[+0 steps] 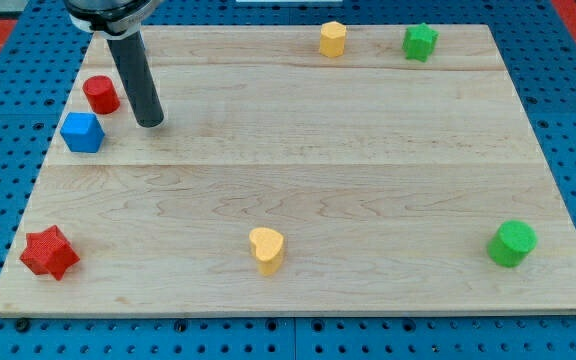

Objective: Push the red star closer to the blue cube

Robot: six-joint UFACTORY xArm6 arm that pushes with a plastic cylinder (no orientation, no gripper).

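Camera view, my tip (pixel 150 124) just right of blue cube (pixel 83 132), red star (pixel 49 252) well below, no jaws, just a bare rod

The pale wooden board (pixel 298 180) carries seven blocks. The tip (pixel 151 123) rests on it, just right of the blue cube (pixel 82 132) and the red cylinder (pixel 100 94). Far below lies the red star (pixel 49 252); further right lie a yellow heart (pixel 267 249), green cylinder (pixel 512 243), yellow hexagon (pixel 333 39) and green star (pixel 420 42).
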